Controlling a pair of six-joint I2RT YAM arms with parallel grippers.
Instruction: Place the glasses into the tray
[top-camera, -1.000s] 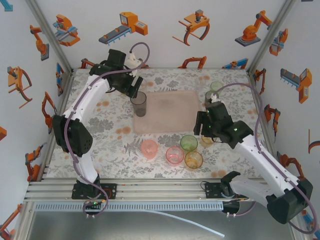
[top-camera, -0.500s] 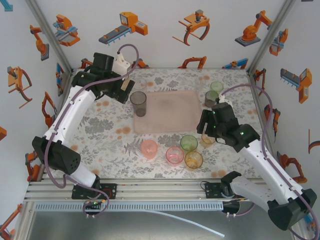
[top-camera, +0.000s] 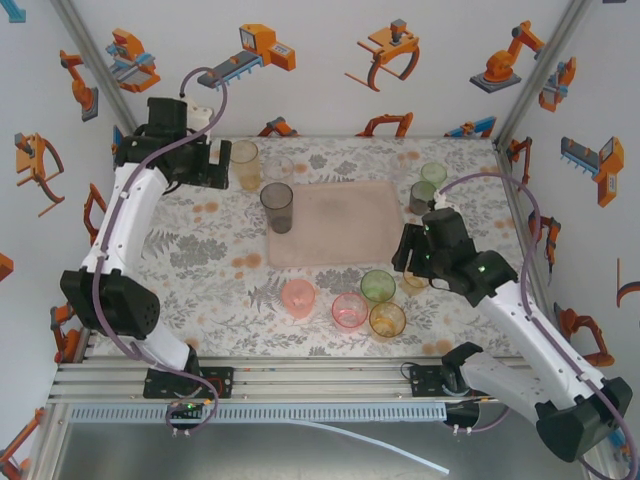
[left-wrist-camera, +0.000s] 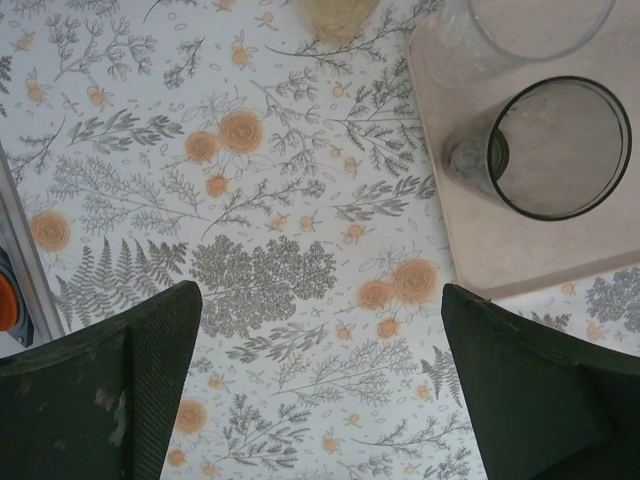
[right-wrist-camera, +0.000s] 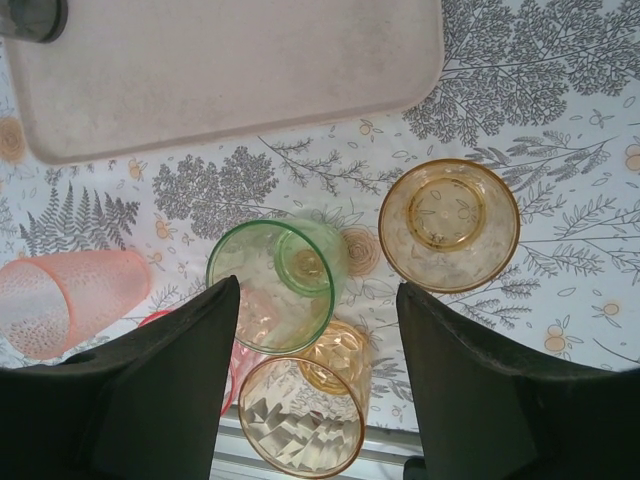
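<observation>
With a smoky grey plastic tumbler (left-wrist-camera: 560, 145) stood on the flat pale pink tray (top-camera: 340, 225), the left gripper (left-wrist-camera: 320, 330) is held wide open and empty, the right gripper (right-wrist-camera: 318, 310) part-open and empty over a green plastic tumbler (right-wrist-camera: 270, 290), presumably for grasping.

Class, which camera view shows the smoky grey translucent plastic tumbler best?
Left wrist: the smoky grey tumbler is large, rim and base visible, upright on the pale pink tray. Top external shows it small; right wrist catches its cropped edge.
</observation>
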